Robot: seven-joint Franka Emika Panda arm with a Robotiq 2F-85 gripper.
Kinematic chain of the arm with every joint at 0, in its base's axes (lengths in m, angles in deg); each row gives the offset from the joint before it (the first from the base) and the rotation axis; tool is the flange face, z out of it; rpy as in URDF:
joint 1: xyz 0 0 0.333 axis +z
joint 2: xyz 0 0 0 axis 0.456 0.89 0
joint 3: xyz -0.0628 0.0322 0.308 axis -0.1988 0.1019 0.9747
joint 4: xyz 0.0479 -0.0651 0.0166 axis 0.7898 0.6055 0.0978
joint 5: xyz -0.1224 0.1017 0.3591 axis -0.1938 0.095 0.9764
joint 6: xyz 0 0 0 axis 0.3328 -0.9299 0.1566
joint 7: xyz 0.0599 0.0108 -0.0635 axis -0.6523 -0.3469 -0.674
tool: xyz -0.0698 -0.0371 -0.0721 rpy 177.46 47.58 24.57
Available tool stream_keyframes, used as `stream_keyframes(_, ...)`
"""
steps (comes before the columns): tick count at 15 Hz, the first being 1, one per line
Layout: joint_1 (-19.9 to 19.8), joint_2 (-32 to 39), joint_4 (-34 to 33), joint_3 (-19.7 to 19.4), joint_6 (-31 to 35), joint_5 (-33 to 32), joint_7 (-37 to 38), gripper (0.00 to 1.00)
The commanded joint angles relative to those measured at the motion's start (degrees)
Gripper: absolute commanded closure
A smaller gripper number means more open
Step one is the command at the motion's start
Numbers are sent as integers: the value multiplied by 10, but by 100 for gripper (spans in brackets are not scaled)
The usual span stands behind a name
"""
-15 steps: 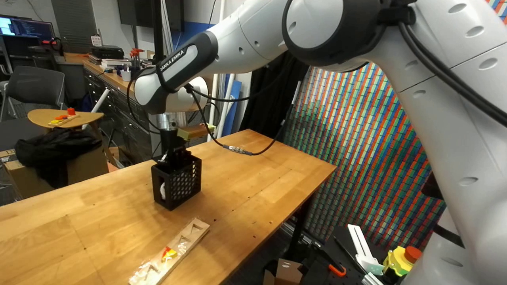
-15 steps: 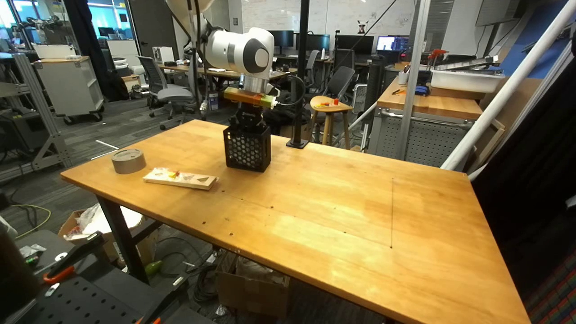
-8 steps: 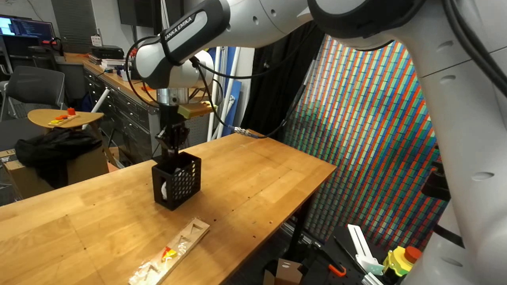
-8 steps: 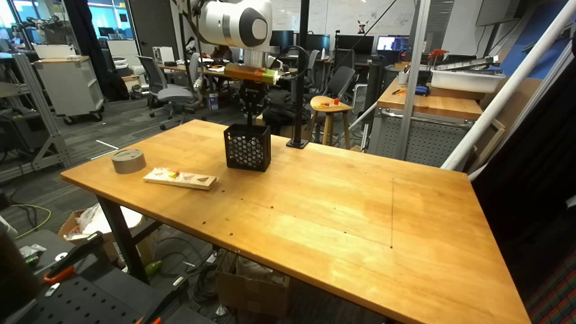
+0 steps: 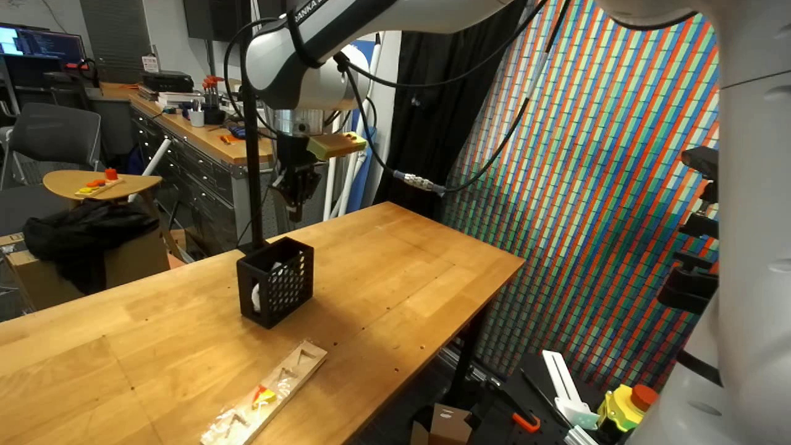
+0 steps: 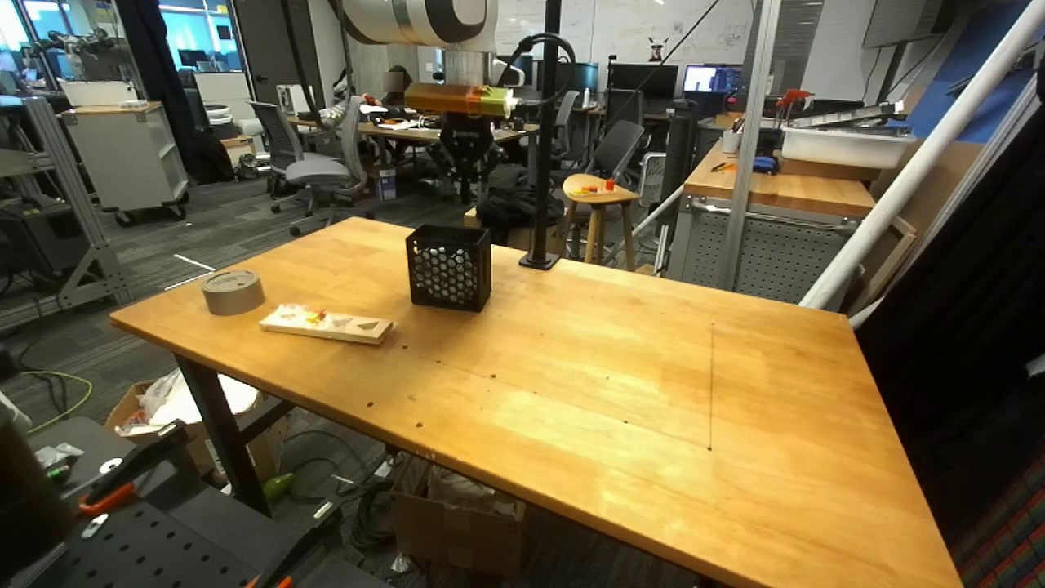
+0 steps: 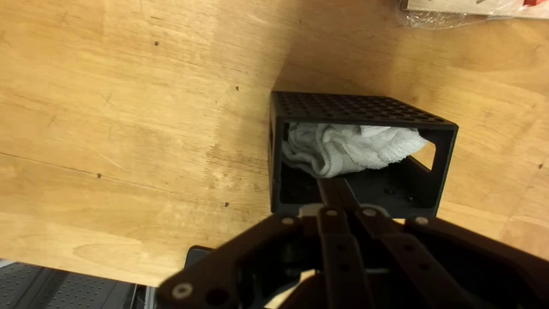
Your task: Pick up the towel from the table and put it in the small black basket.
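Note:
The small black basket stands upright on the table, its mesh wall showing in both exterior views (image 5: 289,287) (image 6: 449,269). In the wrist view the white towel (image 7: 347,148) lies crumpled inside the basket (image 7: 334,105), against the mesh wall. A sliver of the towel (image 5: 256,298) shows through the side opening in an exterior view. My gripper (image 7: 336,189) is shut and empty, its two fingers together. It hangs above the basket, apart from it, in both exterior views (image 5: 295,216) (image 6: 466,196).
A wooden puzzle board (image 5: 266,395) in plastic wrap lies near the basket. A tape roll (image 6: 233,292) sits near the table's corner in an exterior view. A black pole (image 6: 545,163) rises from the table edge just behind the basket.
My gripper has risen from inside the basket to well above it, its fingers now clear of the rim. The towel stays in the basket, and the basket has not moved.

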Motion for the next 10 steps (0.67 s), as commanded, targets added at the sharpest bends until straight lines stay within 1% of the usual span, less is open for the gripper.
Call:
stream_keyframes(1, -9, -80, 85, -2, 62, -13, -35, 92)
stream_keyframes(2, -9, -94, 97, -4, 71, -21, -42, 76)
stream_keyframes(3, -10, -108, 110, -4, 81, -25, -51, 72)
stream_keyframes(6, -11, -141, 138, -8, 88, -35, -65, 52)
stream_keyframes(7, -7, -100, 96, -7, 64, -26, -48, 68)
stream_keyframes(9, -6, -119, 112, -9, 66, -30, -53, 54)
stream_keyframes(10, -6, -124, 117, -9, 67, -30, -55, 52)
